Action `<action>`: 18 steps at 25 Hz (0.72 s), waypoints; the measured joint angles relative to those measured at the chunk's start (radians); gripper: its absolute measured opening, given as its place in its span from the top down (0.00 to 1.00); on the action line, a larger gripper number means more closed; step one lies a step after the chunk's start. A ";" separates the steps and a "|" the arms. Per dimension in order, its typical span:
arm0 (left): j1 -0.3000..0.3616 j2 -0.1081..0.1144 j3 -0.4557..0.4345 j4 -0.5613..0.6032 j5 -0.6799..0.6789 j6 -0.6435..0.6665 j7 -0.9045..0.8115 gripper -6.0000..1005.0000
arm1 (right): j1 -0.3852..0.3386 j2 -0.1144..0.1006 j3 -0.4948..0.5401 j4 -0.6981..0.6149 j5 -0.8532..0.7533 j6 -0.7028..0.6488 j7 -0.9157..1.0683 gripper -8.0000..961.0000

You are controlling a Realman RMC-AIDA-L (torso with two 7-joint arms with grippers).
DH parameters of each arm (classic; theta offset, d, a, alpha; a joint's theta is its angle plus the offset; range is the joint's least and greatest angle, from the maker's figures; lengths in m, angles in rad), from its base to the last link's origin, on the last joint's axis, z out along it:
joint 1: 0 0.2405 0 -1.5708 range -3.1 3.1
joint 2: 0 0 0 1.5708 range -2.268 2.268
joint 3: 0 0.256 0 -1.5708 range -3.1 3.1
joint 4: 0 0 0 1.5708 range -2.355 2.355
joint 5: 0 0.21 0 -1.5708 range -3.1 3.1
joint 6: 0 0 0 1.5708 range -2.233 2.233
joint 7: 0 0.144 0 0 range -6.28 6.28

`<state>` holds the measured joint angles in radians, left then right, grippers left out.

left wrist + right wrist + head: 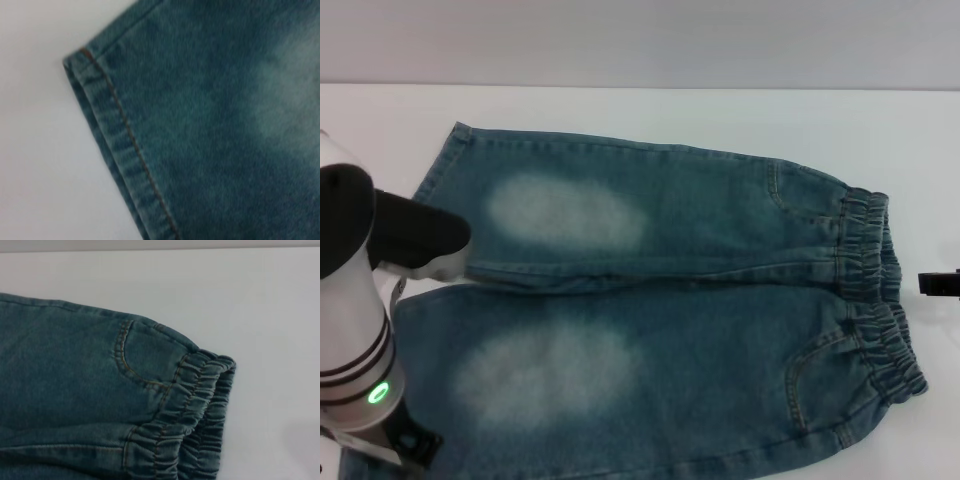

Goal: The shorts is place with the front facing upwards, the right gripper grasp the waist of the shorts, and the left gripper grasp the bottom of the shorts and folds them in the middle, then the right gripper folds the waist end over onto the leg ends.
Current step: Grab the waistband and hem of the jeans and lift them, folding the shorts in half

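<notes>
While the shorts [670,300] lie spread flat and front-up on the white table [620,105], their two legs run across the head view with the waist [875,290] toward the robot's right and the leg ends [430,210] toward its left. Each leg carries a pale faded oval, and tan stitching outlines a pocket [137,357] just inside the gathered elastic band, which the right wrist view shows puckered and resting on the table. The left wrist view shows one hem corner [82,62] of the bottom [117,150] lying flat, its stitched border unlifted. The left gripper [415,235] hangs over the leg ends, its thick white-silver arm [355,360] with the green ring light covering the nearer hem; whether its prongs are parted or closed, and whether they touch cloth, cannot be told. The right gripper [940,284] shows only as a small black tip just beside the waist, apart from the fabric, holding nothing visible; its opening cannot be judged.
</notes>
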<state>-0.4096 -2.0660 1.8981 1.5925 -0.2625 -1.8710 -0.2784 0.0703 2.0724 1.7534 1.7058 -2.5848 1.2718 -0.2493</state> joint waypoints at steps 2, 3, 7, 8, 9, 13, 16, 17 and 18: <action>0.000 0.000 0.000 0.000 0.000 0.000 0.000 0.59 | 0.000 0.000 0.000 0.000 0.000 0.000 0.000 0.40; -0.011 0.000 0.000 0.011 0.002 -0.011 -0.004 0.63 | 0.001 0.000 0.000 0.000 0.000 0.000 0.000 0.40; -0.022 0.001 -0.010 0.034 0.014 -0.045 -0.034 0.85 | 0.000 0.000 0.001 -0.002 0.000 0.000 -0.001 0.40; -0.022 0.002 -0.010 0.038 0.019 -0.055 -0.038 0.86 | -0.001 0.000 0.002 -0.002 0.000 0.000 -0.001 0.40; -0.021 0.004 -0.008 0.041 0.026 -0.063 -0.042 0.88 | -0.002 0.000 0.004 -0.002 0.000 0.000 -0.001 0.40; -0.012 0.002 0.019 0.041 0.051 -0.085 -0.046 0.94 | -0.004 -0.001 0.008 -0.003 0.000 0.000 -0.002 0.40; -0.010 0.000 0.029 0.042 0.054 -0.098 -0.051 0.98 | -0.003 -0.001 0.009 -0.003 0.000 0.000 -0.002 0.40; -0.010 0.000 0.029 0.043 0.054 -0.100 -0.052 0.99 | -0.002 -0.001 0.009 -0.003 0.000 0.000 -0.002 0.40; -0.010 -0.001 0.030 0.046 0.053 -0.101 -0.054 0.92 | -0.001 -0.002 0.009 -0.003 0.000 0.000 -0.002 0.40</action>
<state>-0.4201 -2.0669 1.9279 1.6387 -0.2099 -1.9720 -0.3323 0.0696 2.0709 1.7623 1.7026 -2.5849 1.2716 -0.2516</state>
